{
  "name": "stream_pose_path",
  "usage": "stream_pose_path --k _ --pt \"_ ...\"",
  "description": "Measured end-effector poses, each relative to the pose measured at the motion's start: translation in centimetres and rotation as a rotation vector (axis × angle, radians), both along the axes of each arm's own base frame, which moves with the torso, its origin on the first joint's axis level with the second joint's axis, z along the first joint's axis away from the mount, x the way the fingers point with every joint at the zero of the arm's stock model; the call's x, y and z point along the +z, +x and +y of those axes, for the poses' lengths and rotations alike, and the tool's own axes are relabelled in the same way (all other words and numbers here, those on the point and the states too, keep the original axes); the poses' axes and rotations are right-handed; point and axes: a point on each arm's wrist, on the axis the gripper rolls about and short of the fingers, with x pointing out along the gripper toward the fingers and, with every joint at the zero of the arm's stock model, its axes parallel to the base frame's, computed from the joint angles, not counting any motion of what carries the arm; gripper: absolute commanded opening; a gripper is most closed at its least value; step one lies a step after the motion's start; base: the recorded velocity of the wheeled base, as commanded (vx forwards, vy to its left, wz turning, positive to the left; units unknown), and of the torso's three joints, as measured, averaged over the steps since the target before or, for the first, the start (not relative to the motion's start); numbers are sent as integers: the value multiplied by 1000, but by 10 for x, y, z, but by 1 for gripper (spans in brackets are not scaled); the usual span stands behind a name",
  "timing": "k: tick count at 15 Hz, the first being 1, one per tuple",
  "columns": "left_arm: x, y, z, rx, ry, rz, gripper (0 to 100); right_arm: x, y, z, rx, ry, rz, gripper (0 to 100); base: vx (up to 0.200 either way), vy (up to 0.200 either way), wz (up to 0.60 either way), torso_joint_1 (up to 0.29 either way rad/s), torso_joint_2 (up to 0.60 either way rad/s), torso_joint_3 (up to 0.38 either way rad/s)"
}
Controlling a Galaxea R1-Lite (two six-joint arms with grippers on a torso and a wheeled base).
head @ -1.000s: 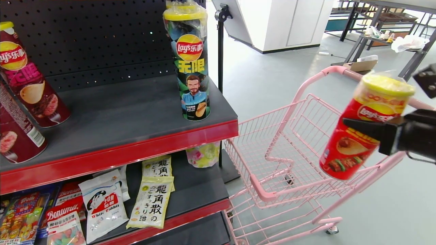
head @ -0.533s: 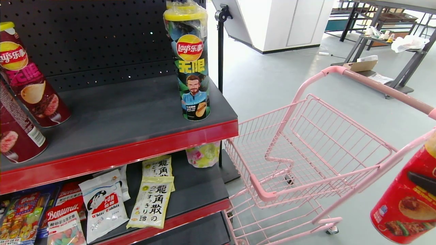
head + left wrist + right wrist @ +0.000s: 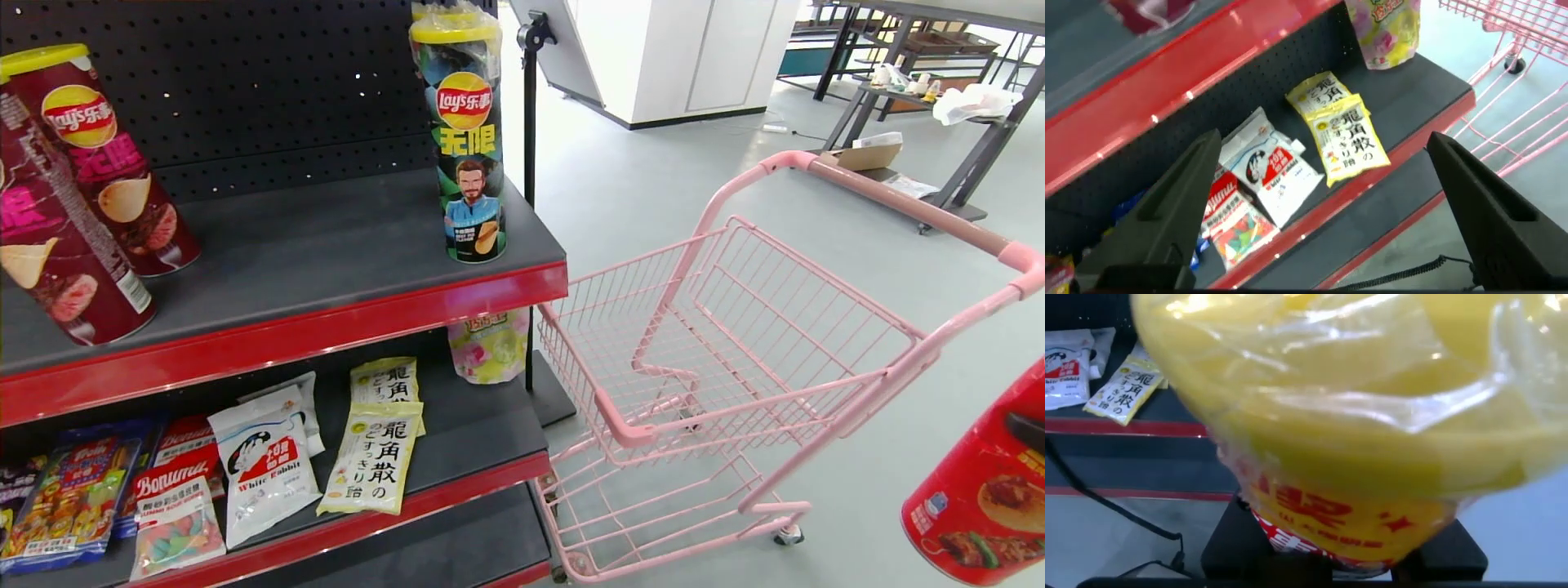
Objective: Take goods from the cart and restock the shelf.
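red chip can [image 3: 980,498] clenched in the right hand [image 3: 1339,559], low beside the pink cart [image 3: 735,343] and well apart from the shelf [image 3: 326,245].
the shelf's top tier carries a green chip can [image 3: 469,139] upright at its front corner and two maroon cans [image 3: 122,163] at the far side; the lower tier holds yellow candy bags [image 3: 375,457] and a white bag [image 3: 265,465]. the left hand [image 3: 1323,212] hangs over that tier, fingers spread wide, grasping nothing.

Against the right fingers [image 3: 1030,431], the red can [image 3: 976,506] looked glossy, its yellow lid [image 3: 1372,416] under crinkled clear film. The cart [image 3: 622,426] was pink coated wire. Beyond the matt black left fingers [image 3: 1167,216] lay shiny plastic packets [image 3: 1343,143].
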Motion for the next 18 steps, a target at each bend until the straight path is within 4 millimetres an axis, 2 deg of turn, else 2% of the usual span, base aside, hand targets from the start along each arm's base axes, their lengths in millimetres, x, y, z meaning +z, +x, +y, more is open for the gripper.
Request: stream_pose_path --k 9,18 --pt "0 -1 0 -5 15 -9 100 -3 0 0 -5 -2 10 0 0 0 0 7 -15 -11" --pt "1 -2 0 -9 36 -24 100 -4 1 0 -8 -3 15 0 0 0 0 186 -519 -330"
